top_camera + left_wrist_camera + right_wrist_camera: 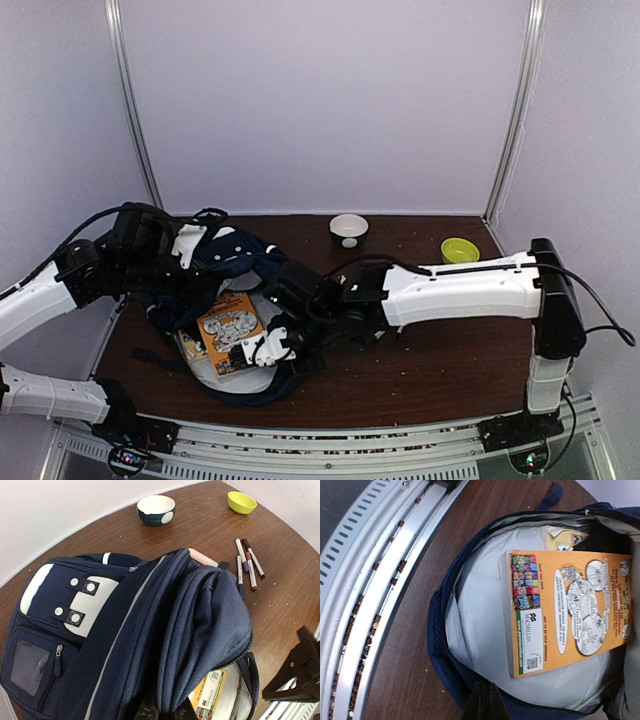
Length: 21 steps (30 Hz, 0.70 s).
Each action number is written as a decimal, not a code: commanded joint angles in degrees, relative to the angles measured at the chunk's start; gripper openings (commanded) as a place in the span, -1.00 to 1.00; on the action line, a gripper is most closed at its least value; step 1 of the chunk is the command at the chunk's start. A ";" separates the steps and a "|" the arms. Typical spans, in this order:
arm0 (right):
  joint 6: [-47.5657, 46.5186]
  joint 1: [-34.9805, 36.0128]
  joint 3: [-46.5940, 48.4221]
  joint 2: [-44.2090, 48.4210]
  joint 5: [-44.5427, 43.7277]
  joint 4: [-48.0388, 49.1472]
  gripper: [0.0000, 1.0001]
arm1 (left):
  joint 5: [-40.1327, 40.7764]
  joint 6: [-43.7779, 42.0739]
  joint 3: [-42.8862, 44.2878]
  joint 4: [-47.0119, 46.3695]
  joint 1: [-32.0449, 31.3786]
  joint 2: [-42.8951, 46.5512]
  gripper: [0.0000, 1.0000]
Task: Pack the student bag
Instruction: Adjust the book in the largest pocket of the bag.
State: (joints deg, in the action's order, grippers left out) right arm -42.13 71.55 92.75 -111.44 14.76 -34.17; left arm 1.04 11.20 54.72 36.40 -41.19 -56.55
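The student bag (243, 262) lies open at the table's left, navy with a white patch (37, 587) and light lining (485, 605). An orange book (228, 330) rests on the lining inside it (570, 615), and its corner shows under the flap (210, 692). My left gripper (195, 262) holds the bag's top flap up, shut on the bunched navy fabric (165, 712). My right gripper (250, 350) sits at the bag's near rim (440, 630); its dark fingers (487, 705) are pressed together with nothing seen between them.
A white and dark bowl (348, 229) (156, 509) and a yellow-green bowl (460, 249) (242, 502) stand at the back. Several markers (248, 564) lie right of the bag. A metal rail (380, 580) runs along the near table edge.
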 commanded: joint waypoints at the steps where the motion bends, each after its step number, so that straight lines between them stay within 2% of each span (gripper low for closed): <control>1: -3.13 1.64 4.00 -5.58 -6.80 3.61 -1.00 | -0.84 -0.21 -0.09 -9.11 0.52 1.82 -1.00; 5: -2.20 2.02 7.80 -11.21 -8.37 3.65 -1.00 | -1.16 -0.19 -0.44 -9.53 0.57 2.92 -1.00; 14: -5.73 1.95 8.66 -18.03 -12.28 5.55 -1.00 | -2.23 -1.19 0.61 -8.22 0.65 4.05 -1.00; 17: -5.43 1.40 12.86 -21.75 -15.46 4.93 -1.00 | -3.18 -1.49 0.70 -8.23 0.61 4.55 -1.00; 21: -4.72 -0.32 18.42 -25.28 -21.87 9.56 -1.00 | -5.18 -1.51 -0.47 -8.50 0.61 5.06 -1.00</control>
State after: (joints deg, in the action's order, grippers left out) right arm -46.72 73.34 106.59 -132.53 1.50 -29.91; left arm -0.45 10.35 53.67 36.07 -40.80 -53.39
